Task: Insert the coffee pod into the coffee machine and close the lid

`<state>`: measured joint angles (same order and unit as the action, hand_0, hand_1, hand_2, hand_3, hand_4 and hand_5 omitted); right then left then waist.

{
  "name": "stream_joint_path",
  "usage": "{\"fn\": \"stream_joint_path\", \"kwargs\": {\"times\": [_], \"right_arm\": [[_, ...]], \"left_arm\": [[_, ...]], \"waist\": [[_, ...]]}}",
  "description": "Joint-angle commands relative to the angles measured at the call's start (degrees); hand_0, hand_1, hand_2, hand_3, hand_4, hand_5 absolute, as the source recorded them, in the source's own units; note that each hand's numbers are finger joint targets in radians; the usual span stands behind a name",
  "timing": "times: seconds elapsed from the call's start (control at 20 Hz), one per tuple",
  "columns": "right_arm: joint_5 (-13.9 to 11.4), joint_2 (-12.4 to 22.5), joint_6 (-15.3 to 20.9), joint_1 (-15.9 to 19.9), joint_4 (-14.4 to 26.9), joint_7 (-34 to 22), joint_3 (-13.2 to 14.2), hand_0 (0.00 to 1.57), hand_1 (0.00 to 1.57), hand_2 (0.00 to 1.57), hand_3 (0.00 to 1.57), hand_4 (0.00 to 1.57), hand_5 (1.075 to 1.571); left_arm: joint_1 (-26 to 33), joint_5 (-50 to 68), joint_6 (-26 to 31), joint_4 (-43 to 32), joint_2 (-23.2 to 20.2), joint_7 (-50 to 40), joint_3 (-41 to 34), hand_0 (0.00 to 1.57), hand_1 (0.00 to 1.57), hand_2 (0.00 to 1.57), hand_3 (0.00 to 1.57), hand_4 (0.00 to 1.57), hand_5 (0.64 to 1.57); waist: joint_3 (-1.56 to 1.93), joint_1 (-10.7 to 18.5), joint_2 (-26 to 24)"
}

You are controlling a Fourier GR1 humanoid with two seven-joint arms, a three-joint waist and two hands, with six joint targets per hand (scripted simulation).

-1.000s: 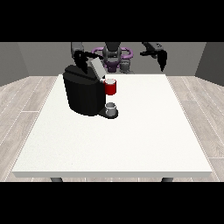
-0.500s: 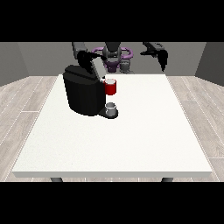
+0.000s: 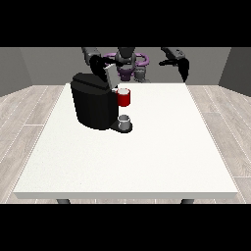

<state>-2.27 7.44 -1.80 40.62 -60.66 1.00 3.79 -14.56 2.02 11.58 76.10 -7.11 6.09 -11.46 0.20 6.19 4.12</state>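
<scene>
Lid point(image 3: 109, 73) of coffee machine point(image 3: 94, 100) raised, hand at the view's left point(image 3: 96, 62) just behind it, fingers impossible to tell. Grey cup at machine's base, under red thing at the machine point(image 3: 124, 97). Hand at the view's right point(image 3: 183, 67) well apart, fingers hanging relaxed. Best to press lid down squarely.

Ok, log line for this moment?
machine: on table | red thing at machine | hand at view's right: raised, empty

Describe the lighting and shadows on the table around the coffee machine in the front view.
Front view: the white table is evenly and softly lit with no glare; only a faint shadow hugs the base of the black coffee machine, whose dark body shows little shading detail; the red thing at the machine stands out brightly.
</scene>
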Motion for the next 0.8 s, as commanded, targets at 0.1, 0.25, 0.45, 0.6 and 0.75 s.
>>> {"fn": "stream_joint_path", "kwargs": {"times": [0.1, 0.25, 0.45, 0.6, 0.75], "right_arm": [[-4.01, -0.13, 1.49, 5.18, 1.06, -1.48, -2.87, 0.0, 0.0, 0.0, 0.0, 0.17, 1.571], [-4.14, 0.64, 1.88, 4.56, 0.42, -0.28, -2.76, 0.0, 0.0, 0.0, 0.0, 0.12, 1.571], [-3.13, 1.57, 1.16, 4.8, -1.43, -2.68, -2.69, 0.0, 0.0, 0.0, 0.0, 0.12, 1.571], [-2.25, -1.81, 0.74, 1.97, -3.41, -0.22, -4.51, 0.0, 0.0, 0.0, 0.0, 0.13, 1.571], [-2.22, -2.96, -0.91, 1.13, -4.23, 2.59, -6.03, 0.0, 0.0, 0.0, 0.0, 0.13, 1.571]], "left_arm": [[-1.15, -0.79, -0.07, 0.39, 0.99, 0.5, 2.1, 0.0, 0.0, 0.0, 0.0, 0.15, 1.571], [-1.03, -1.1, 1.41, 2.87, 1.53, -0.33, 4.48, 0.0, 0.0, 0.0, 0.0, 0.0, 1.571], [-2.3, -1.11, -0.02, 2.89, 2.41, 0.66, 4.31, 0.0, 0.0, 0.0, 0.0, 0.2, 1.571], [-3.51, 0.98, 1.01, 2.61, 1.14, 1.32, 2.25, 0.0, 0.0, 0.0, 0.0, 0.14, 1.571], [-0.69, -1.85, -1.1, 2.68, 4.3, 5.13, 5.25, 0.0, 0.0, 0.0, 0.0, 0.19, 1.571]], "waist": [[-0.22, 3.43, 1.09], [-0.19, 5.68, -0.12], [-0.21, 5.02, 0.38], [-0.21, 3.7, -0.19], [-0.21, 2.3, -0.6]]}}
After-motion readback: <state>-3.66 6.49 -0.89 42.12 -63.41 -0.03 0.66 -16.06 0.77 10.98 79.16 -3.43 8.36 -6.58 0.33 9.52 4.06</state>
